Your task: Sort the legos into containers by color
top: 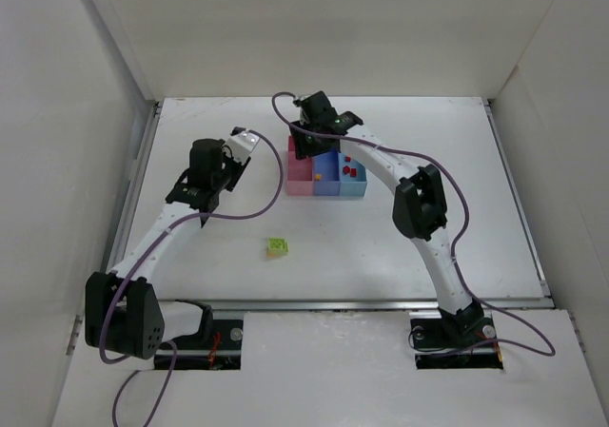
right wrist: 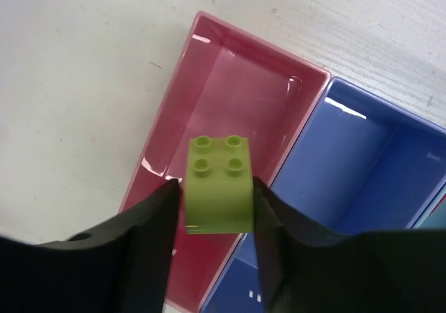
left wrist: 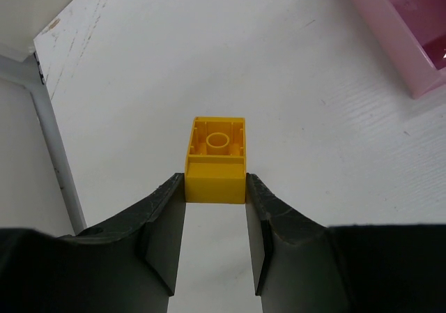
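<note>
My left gripper (left wrist: 216,191) is clenched on a yellow brick (left wrist: 216,161), one finger pressed against each side of it, with its hollow underside and round middle tube turned towards my wrist camera. That brick hangs over the bare white table (left wrist: 293,118), and the corner of the pink bin (left wrist: 408,44) sits off to one side, well apart from it. My right gripper (right wrist: 214,201) is grasping a lime green brick (right wrist: 217,187) by two opposite sides, its four studs facing my wrist camera. This brick is over the pink bin (right wrist: 237,90), close to the wall it shares with the medium blue bin (right wrist: 348,166); I cannot tell whether it touches the floor of the bin. From above, the three bins stand joined in a row, and the light blue bin (top: 360,187) at the end holds a few red bricks (top: 350,166). A tiny yellow piece (top: 317,174) lies in the medium blue bin, near the wall it shares with the pink bin. Another lime green clump (top: 277,246) lies alone on the table, nearer my bases and well apart from the bins
</note>
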{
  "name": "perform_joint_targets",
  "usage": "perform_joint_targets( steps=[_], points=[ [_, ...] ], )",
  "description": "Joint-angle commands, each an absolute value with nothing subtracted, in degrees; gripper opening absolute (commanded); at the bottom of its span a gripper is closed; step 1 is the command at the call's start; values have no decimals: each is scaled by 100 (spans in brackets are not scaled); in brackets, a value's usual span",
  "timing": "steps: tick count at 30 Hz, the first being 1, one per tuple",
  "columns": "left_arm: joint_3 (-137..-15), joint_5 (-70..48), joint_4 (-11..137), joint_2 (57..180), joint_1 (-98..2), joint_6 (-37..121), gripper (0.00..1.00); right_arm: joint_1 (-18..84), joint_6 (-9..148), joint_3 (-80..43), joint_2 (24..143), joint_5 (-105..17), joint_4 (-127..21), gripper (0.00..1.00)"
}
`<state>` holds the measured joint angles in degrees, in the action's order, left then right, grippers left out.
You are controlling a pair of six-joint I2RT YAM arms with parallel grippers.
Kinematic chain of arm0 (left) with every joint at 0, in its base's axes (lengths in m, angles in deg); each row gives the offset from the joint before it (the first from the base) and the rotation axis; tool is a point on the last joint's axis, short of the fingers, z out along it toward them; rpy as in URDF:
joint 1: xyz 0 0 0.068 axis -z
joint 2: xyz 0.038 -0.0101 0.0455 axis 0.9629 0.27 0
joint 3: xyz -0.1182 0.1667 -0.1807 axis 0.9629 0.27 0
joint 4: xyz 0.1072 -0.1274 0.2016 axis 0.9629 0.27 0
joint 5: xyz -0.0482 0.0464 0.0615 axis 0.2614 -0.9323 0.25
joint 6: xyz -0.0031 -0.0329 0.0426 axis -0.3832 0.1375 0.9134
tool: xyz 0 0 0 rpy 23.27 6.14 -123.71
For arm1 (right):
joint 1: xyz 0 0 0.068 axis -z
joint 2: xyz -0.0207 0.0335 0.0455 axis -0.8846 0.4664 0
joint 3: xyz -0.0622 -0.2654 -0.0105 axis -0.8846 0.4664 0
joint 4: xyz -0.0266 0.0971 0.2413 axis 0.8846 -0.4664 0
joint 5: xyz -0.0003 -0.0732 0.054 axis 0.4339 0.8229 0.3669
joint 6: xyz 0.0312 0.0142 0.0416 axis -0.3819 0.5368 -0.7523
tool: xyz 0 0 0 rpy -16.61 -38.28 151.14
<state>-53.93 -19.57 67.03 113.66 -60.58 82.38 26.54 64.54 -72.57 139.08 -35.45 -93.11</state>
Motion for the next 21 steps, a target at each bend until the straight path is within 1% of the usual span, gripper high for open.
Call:
perform_joint_targets(
  steps=[1,2,4,5,6,8,14,17,21],
  points=[
    [-5691,-1806,6431,11334,-6080,8168,0,2634,6385,-7542,13815,-3445,-9230,52],
    [-5691,-1806,6431,11334,-6080,8168,0,2634,6385,-7542,13815,-3506,-9230,60],
    [-5743,-1753,6431,11334,-6080,8168,0,2634,6437,-7542,13745,-3507,-9230,66],
    [-5744,-1701,6483,11334,-6080,8168,0,2634,6438,-7542,13675,-3559,-9230,66],
    [-5744,-1701,6483,11334,-6080,8168,0,2634,6438,-7542,13587,-3559,-9178,70],
    [-5805,-1648,6483,11334,-6080,8168,0,2634,6490,-7490,13499,-3559,-9178,72],
    [-5805,-1648,6536,11211,-6028,8221,0,2634,6490,-7428,13305,-3743,-9116,72],
    [-5858,-1595,6536,11211,-5975,8283,0,2634,6490,-7428,12955,-3805,-9046,72],
    [-5990,-1463,6588,11211,-5852,8335,0,2634,6490,-7428,12357,-3375,-8993,73]
  ],
)
